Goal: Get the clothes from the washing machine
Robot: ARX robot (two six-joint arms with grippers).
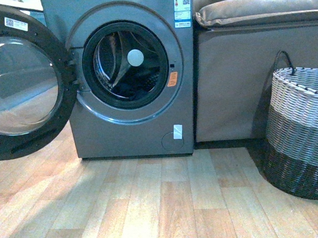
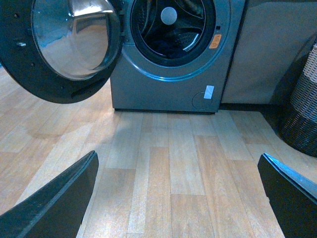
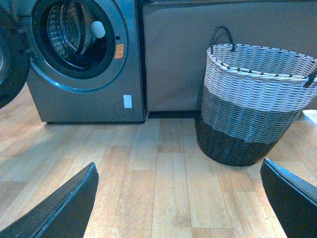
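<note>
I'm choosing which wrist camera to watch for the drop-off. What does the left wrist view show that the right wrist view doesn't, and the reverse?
Only the left wrist view: most of the open door, and the open left gripper. Only the right wrist view: the whole woven basket with its handle, and the open right gripper; the left view catches just the basket's edge. Both: the washing machine, its drum and the wooden floor.

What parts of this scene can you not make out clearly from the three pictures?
- Clothes: front view, only a dark patch low in the drum, shadowed.
- Basket inside: every view, hidden by its own wall.
- Door: front view, cut off at the left edge.
- Blue-white label: front view, print too small.
</note>
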